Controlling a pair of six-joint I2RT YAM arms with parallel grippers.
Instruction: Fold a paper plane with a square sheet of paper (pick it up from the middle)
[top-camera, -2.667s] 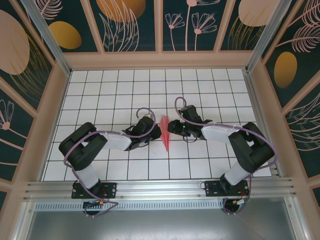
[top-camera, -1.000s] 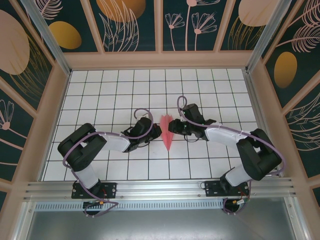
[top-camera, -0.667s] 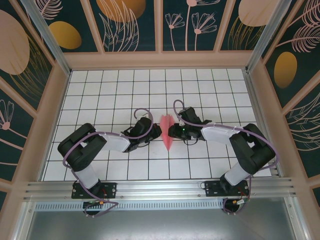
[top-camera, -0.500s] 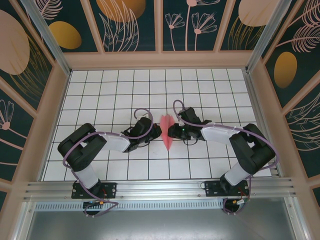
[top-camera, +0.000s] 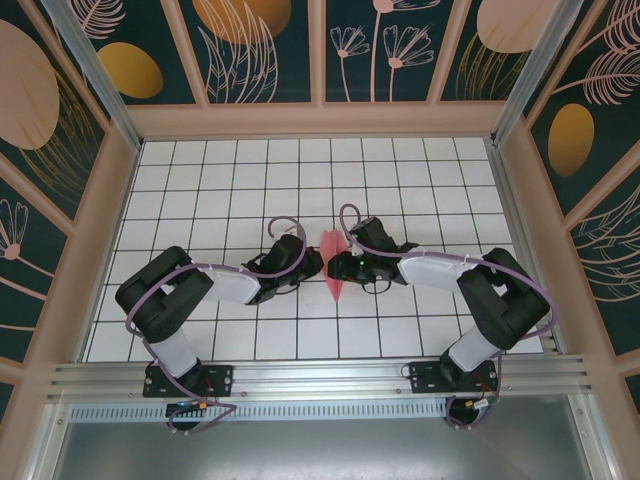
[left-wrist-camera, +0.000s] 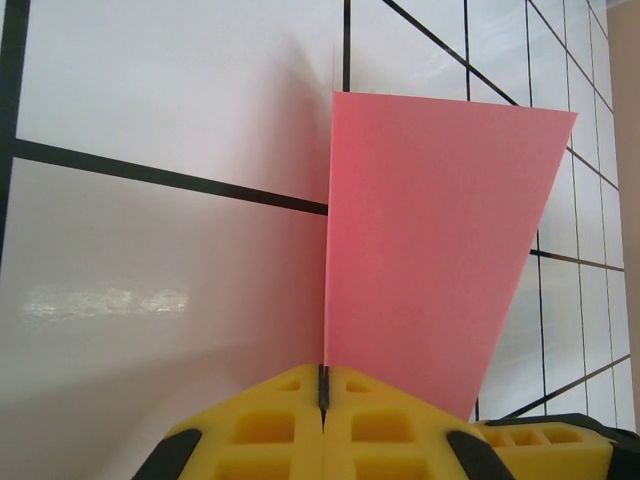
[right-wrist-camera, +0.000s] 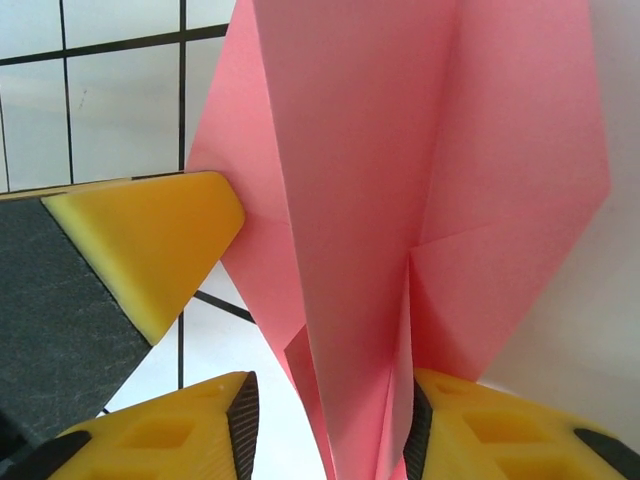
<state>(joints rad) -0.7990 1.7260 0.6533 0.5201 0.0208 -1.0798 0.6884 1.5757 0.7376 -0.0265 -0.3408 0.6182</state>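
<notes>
Our left gripper (left-wrist-camera: 322, 385) is clamped shut on the paper plane (left-wrist-camera: 430, 230), which rises straight ahead of it. Our right gripper (right-wrist-camera: 330, 400) stands open, jaws either side of the plane's folds. The plane's ends are cut off there; whether either jaw touches it, we cannot tell.

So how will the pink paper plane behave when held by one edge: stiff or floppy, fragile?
Probably stiff: the paper plane juts straight from the shut left hand without drooping, and its folded layers should brace it. Likely light, so a small push could shift it. It looks thin with sharp creases, so a hard squeeze may crumple it.
</notes>
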